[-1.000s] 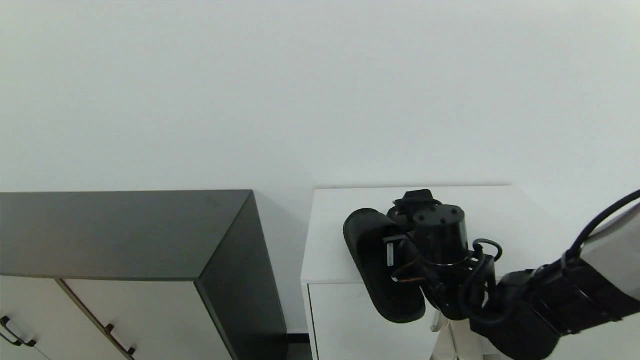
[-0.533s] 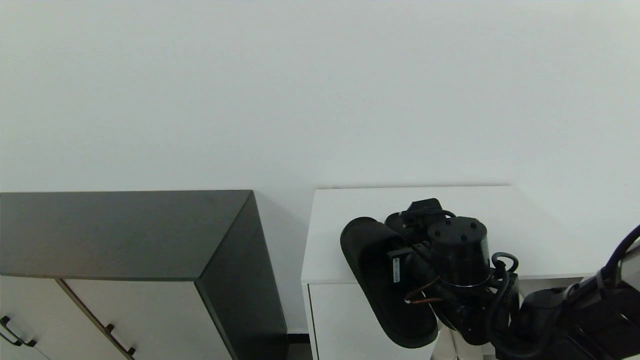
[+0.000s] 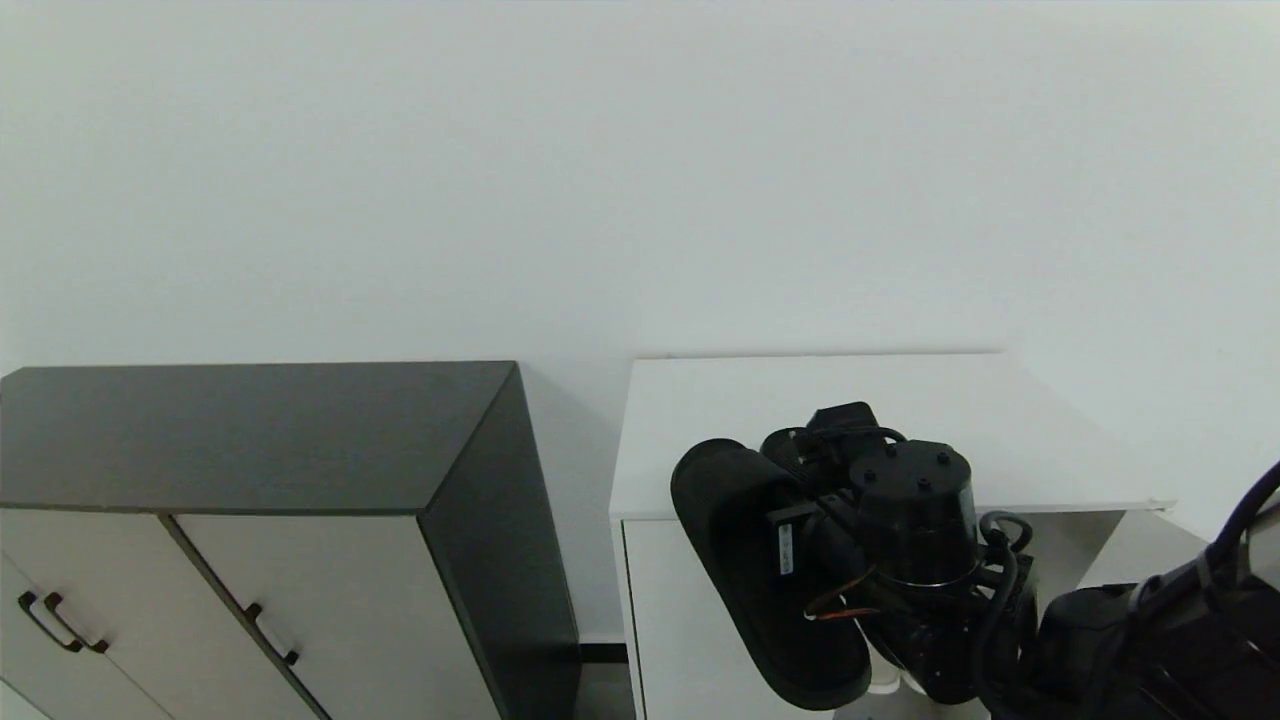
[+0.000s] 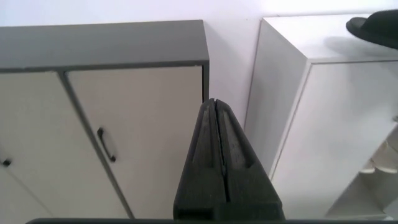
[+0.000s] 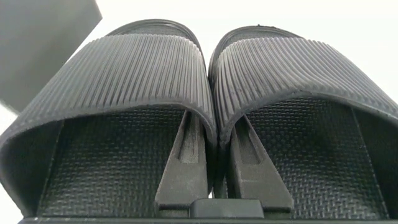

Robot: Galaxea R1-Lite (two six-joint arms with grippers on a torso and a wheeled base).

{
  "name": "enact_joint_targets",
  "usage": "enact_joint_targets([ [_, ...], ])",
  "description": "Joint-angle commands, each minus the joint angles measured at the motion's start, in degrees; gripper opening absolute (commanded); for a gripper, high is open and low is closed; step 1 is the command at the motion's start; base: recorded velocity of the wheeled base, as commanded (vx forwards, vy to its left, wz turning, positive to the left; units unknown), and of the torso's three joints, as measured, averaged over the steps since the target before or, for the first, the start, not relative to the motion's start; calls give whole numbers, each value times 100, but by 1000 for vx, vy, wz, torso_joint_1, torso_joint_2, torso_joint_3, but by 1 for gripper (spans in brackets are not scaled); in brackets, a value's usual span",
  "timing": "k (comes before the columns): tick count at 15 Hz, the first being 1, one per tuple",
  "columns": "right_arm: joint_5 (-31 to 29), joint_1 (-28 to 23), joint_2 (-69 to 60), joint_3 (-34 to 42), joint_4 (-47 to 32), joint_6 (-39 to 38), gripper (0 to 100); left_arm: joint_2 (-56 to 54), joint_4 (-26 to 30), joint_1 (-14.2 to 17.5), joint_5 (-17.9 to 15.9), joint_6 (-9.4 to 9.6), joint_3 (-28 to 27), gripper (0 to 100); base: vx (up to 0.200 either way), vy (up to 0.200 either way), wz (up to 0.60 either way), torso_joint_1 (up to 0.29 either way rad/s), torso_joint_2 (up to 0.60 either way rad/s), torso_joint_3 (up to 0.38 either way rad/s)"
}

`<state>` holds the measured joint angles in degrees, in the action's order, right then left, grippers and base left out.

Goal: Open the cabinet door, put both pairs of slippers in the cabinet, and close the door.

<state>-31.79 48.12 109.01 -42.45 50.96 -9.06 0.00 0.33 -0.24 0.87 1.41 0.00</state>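
Hanging sole-outward before the top front edge of the white cabinet, the black slippers are carried at the right arm's end.

Left wrist view: left fingers pressed together, empty, aimed between the dark-topped cabinet and the white cabinet.

Right wrist view: right fingers clamp the slippers' adjoining sides, one finger inside each.

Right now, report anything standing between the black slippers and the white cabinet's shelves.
Nothing visible crosses the open shelves, though little of them shows. The black slippers, in the right claw, hang before the shut-looking left panel of the white cabinet; they probably need shifting right.
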Motion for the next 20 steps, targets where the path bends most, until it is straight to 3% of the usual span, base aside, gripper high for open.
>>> enact_joint_targets([
  [1, -11, 5, -2, 8, 11, 0, 0, 9, 2, -2, 1, -1, 0, 0, -200, 0, 0, 2, 7, 2],
  [13, -11, 5, -2, 79, 11, 0, 0, 0, 2, -2, 1, -10, 0, 0, -200, 0, 0, 2, 2, 3],
  [20, -11, 5, -2, 96, 11, -8, 0, 9, 2, -2, 1, -1, 0, 0, 0, 0, 0, 0, 0, 0],
])
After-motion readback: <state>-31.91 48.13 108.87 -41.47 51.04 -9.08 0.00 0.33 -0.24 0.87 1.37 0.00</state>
